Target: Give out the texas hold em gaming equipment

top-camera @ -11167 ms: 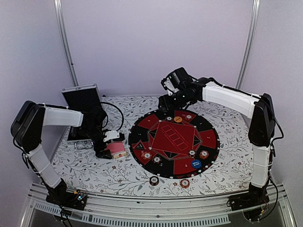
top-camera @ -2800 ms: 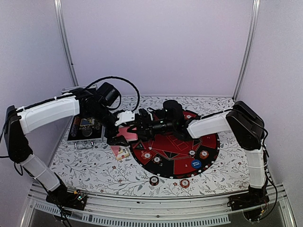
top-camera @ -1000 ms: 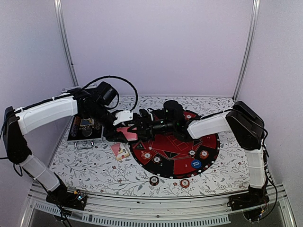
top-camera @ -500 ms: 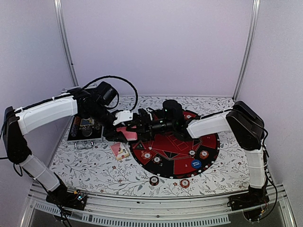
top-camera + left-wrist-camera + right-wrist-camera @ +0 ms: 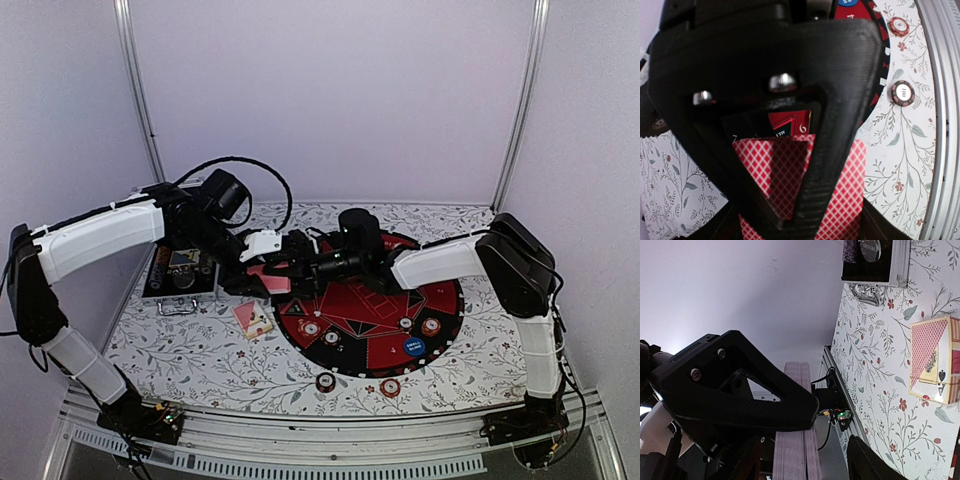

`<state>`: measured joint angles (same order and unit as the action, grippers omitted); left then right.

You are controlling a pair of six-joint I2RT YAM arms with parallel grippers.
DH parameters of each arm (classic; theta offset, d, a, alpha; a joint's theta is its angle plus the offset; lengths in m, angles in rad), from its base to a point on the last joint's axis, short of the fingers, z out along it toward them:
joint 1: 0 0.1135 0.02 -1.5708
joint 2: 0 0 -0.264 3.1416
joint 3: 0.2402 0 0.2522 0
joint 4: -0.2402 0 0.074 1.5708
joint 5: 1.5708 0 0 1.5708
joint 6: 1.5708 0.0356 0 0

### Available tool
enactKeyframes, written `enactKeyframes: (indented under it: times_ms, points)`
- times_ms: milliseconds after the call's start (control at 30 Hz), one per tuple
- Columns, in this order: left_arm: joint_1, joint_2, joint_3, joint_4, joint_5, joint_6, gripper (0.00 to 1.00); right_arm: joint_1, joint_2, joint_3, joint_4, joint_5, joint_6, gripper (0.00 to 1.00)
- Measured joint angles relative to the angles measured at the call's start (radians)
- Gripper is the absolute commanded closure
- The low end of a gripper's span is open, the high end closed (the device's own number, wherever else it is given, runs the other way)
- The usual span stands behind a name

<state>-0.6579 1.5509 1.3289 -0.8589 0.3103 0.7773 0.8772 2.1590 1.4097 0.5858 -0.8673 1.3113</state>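
Note:
My left gripper (image 5: 256, 283) is shut on a stack of red-checked playing cards (image 5: 268, 280), held above the mat's left edge. The cards (image 5: 842, 200) fill the bottom of the left wrist view, between my jaws. My right gripper (image 5: 284, 267) reaches in from the right and meets the stack. One of its black triangular fingers (image 5: 830, 100) lies across the cards. In the right wrist view the right gripper (image 5: 805, 457) stands open with the edge of the card stack between its fingers. Poker chips (image 5: 311, 328) and a blue button disc (image 5: 413, 348) lie on the mat.
The round black-and-red mat (image 5: 440, 300) covers the table's middle. A card box (image 5: 252, 318) (image 5: 932, 360) lies left of it. The open silver case (image 5: 180, 275) (image 5: 870, 260) stands at the back left. Two chips (image 5: 326, 381) (image 5: 390, 387) (image 5: 903, 93) sit near the front edge.
The right gripper's jaws have closed a little at the card stack. Both arms have moved a long way, and the left gripper has taken hold of the cards.

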Motion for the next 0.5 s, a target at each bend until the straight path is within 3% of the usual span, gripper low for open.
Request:
enactKeyframes:
  times_ms: [500]
  points:
    - [0.000, 0.007, 0.000, -0.008, -0.009, 0.000, 0.40, -0.011, 0.008, 0.013, -0.101, 0.018, -0.074, 0.46]
